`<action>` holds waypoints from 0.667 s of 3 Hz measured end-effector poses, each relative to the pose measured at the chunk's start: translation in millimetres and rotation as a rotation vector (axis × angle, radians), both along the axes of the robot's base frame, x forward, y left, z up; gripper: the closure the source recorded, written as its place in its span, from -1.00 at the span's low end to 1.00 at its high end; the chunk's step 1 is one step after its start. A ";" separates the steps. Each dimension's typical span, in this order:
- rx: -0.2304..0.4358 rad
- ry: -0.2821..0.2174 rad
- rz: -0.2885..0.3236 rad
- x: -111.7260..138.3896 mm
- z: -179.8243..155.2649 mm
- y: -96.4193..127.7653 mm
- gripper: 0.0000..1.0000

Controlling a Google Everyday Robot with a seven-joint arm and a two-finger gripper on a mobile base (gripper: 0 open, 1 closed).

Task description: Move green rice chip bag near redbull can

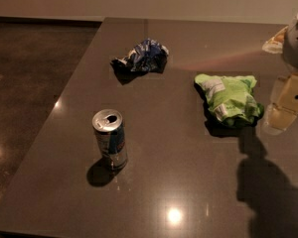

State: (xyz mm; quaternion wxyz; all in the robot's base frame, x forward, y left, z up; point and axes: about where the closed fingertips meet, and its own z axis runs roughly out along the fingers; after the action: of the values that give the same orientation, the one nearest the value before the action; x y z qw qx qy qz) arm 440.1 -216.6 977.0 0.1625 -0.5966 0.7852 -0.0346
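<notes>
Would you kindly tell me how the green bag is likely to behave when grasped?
The green bag looks crumpled and glossy, so it will probably crush and may slip in a pinch. It lies slumped flat, so it likely won't roll and seems light. The gripper hangs beside it, at the view's right edge.

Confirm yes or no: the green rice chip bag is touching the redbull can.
No: bare table separates the green rice chip bag from the redbull can, and the end effector hangs beside the bag.
</notes>
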 end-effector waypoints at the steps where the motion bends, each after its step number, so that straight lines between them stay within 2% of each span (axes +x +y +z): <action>1: 0.007 0.018 -0.068 10.6 -9.9 -1.2 -1.00; 2: 0.045 0.037 -0.189 31.1 -37.2 -3.3 -1.00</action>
State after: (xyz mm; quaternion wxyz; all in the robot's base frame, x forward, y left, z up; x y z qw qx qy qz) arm 471.2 -219.9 939.8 0.1570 -0.5168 0.8413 -0.0211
